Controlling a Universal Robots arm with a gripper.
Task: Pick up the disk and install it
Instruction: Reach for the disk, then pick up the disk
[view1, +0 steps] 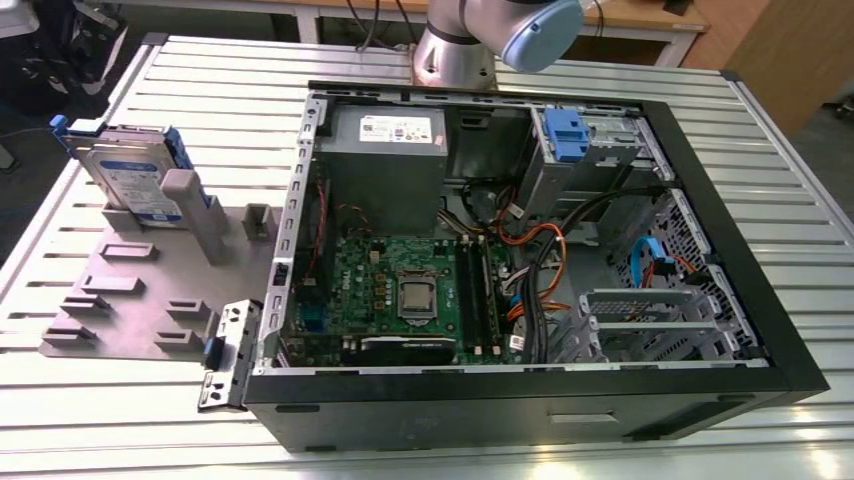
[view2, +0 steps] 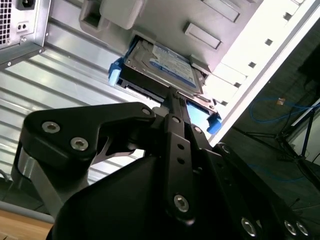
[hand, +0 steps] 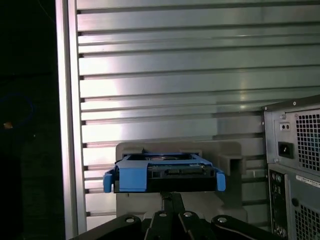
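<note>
The disk (view1: 134, 172), a silver drive with a white-and-blue label in a blue carrier frame, stands on edge in a grey holder (view1: 127, 290) at the exterior view's left. Both wrist views look towards it: its labelled face (view2: 165, 62) shows in the second wrist view, its blue-framed end (hand: 162, 172) in the first wrist view. My gripper (view2: 173, 91) points at the disk from a distance. Its black fingers lie together with nothing between them. The gripper tip (hand: 167, 196) sits just below the disk in the first wrist view.
An open computer case (view1: 747, 330) lies on the slatted metal table (view1: 200, 70), with a motherboard, cables and a drive bay holding a blue tab (view1: 566, 135). The case's rear with a power socket (hand: 285, 149) is well off to the right of the gripper in the first wrist view. The arm (view1: 494, 35) rises behind the case.
</note>
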